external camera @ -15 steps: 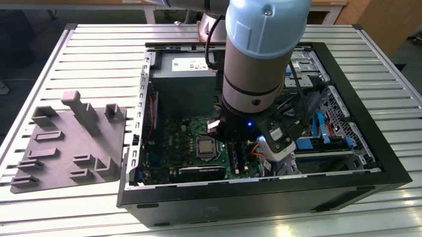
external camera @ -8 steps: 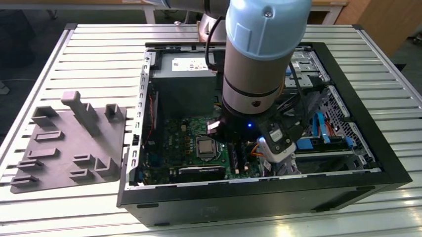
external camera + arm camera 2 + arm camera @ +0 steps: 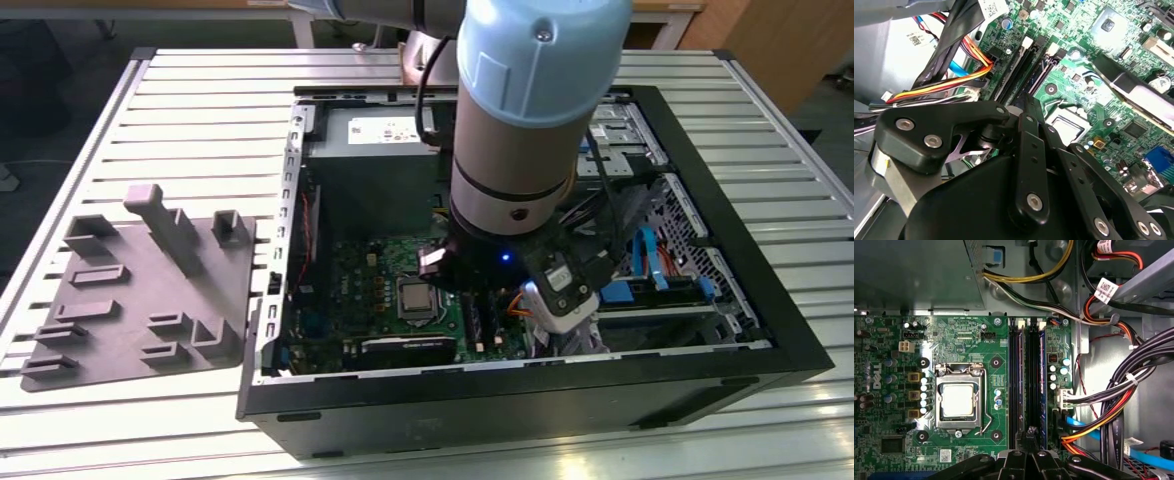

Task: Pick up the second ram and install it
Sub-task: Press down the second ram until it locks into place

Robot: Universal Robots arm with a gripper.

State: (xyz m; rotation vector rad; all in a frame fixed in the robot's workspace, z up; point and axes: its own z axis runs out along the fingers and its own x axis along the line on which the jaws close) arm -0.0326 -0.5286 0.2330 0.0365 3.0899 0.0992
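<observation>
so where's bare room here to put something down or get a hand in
Free: slatted table behind the grey tray, and the strip along the exterior view's right of the computer case. Crowded: inside the case, where the arm, cable bundle and motherboard leave little room.

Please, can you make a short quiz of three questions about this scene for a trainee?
1. True or false: the tray lies inside the case.
2. In the first wrist view, the gripper is nearest to: A the processor socket, B the memory slots, C the power supply.
3. Fill in: the tray lies on the exterior view's ____ of the case.
Key: 1 false; 2 B; 3 left.
</observation>
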